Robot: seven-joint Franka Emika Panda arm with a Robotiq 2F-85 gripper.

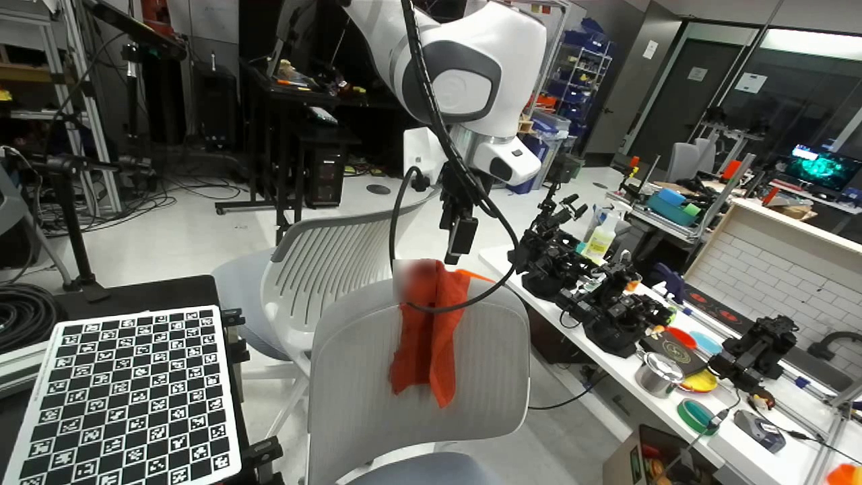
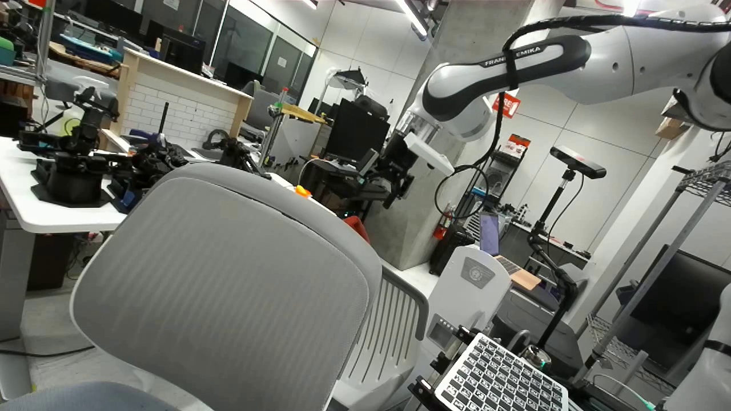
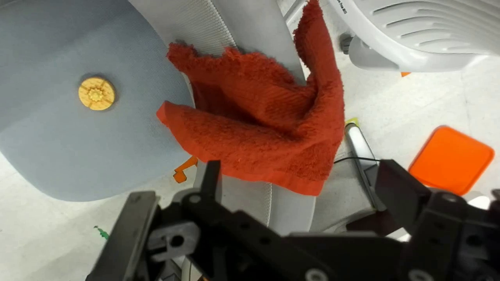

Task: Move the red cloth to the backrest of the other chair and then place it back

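The red cloth [image 1: 419,343] hangs limp over the top edge of the plain light-grey backrest [image 1: 357,384]. Only a small part of the red cloth [image 2: 357,226] shows behind the plain backrest [image 2: 228,285] in an exterior view. In the wrist view the cloth [image 3: 265,132] lies folded over the top edge. The ribbed white backrest of the other chair [image 1: 340,259] stands beside it; it also shows in an exterior view [image 2: 388,325] and in the wrist view [image 3: 433,29]. My gripper [image 1: 460,239] is open and empty above the cloth, apart from it; its fingers [image 3: 300,171] are spread wide.
A black cable [image 1: 495,286] loops from the arm in front of the cloth. A checkered board [image 1: 135,397] stands beside the chairs. A white table [image 1: 606,364] holds black small arms and dishes. A round yellow piece [image 3: 97,93] lies on the grey seat. An orange square [image 3: 451,160] also shows.
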